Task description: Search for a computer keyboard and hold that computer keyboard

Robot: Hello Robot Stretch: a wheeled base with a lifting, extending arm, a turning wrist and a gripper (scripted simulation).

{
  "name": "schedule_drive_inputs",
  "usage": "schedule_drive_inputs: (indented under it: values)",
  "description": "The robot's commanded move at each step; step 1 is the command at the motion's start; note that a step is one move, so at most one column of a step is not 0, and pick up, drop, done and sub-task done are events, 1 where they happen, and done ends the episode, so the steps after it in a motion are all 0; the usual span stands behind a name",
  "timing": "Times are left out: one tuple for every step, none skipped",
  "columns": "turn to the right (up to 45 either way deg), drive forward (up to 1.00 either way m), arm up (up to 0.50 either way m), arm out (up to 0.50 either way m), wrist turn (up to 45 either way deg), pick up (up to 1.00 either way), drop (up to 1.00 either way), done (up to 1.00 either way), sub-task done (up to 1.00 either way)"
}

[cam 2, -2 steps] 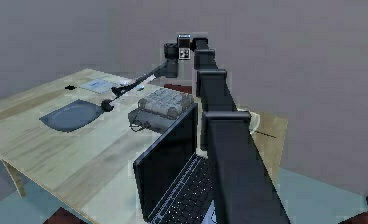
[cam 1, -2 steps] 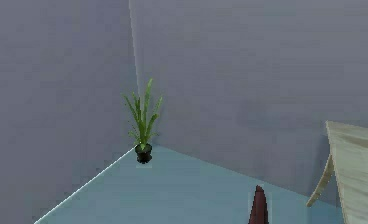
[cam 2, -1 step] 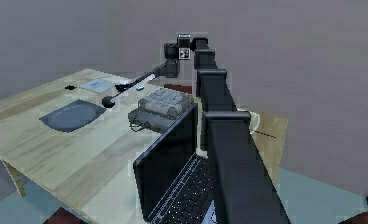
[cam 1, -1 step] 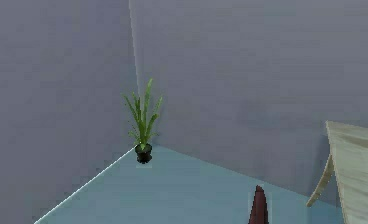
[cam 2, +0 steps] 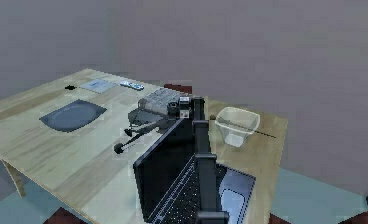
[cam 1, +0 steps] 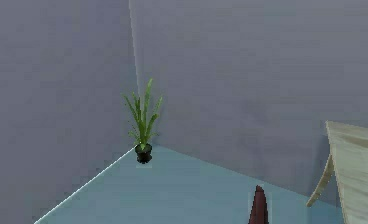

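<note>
Wooden table (cam 2: 52,150) bears a grey slab (cam 2: 155,98), likely the computer keyboard, lying flat just beyond the gripper (cam 2: 122,140), evidently extended toward it; a laptop (cam 2: 162,168) sits behind the gripper. You cannot tell the finger spread, but bare wood backs its far end, so it holds nothing.

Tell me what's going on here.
The Stretch's arm reaches out over a wooden table, above an open laptop. Its gripper points across bare tabletop and holds nothing. A grey blocky thing lies just beyond it, a clear bowl to the picture's right, a dark pad to the left. The pick-up is not yet done.
</note>
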Motion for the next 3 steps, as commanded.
schedule_drive_inputs:
  values:
    - [0.0,0.00,0.00,0.00,0.0,1.00,0.00,0.00,0.00]
    - [0.0,0.00,0.10,0.00,0.0,0.00,0.00,0.00,0.00]
    - [0.0,0.00,-0.10,0.00,0.0,0.00,0.00,0.00,0.00]
